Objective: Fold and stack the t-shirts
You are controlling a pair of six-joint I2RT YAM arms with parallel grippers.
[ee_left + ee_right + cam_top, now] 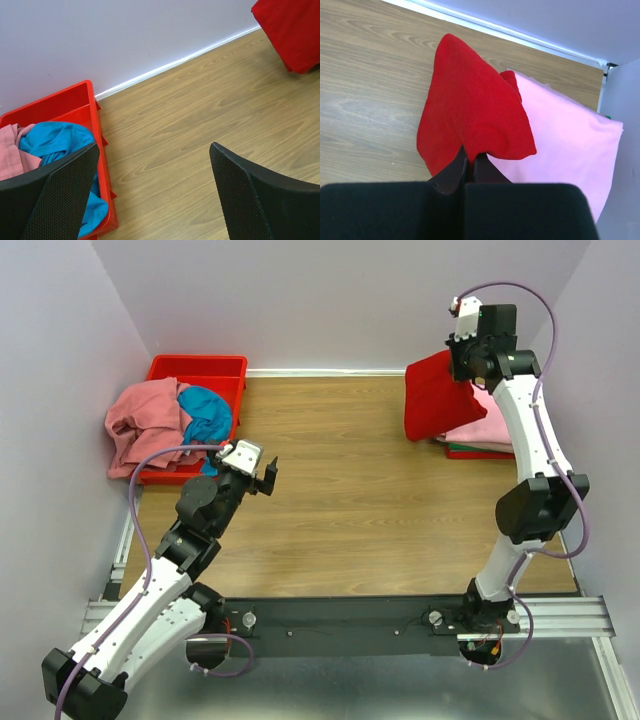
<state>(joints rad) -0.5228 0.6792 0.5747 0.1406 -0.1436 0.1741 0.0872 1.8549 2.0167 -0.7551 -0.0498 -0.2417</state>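
Top external view: at far right, right claw [466, 377] pinched shut on the bright red t-shirt [432, 395], lifted and draping partly over the folded light pink t-shirt [486, 426]. Near the left side of the surface [350, 470], left claw [266, 476] spread wide, gripping nothing, beside the red bin [200, 367]. Heaped in that bin: teal t-shirt [206, 415] and salmon pink t-shirt [145, 422].
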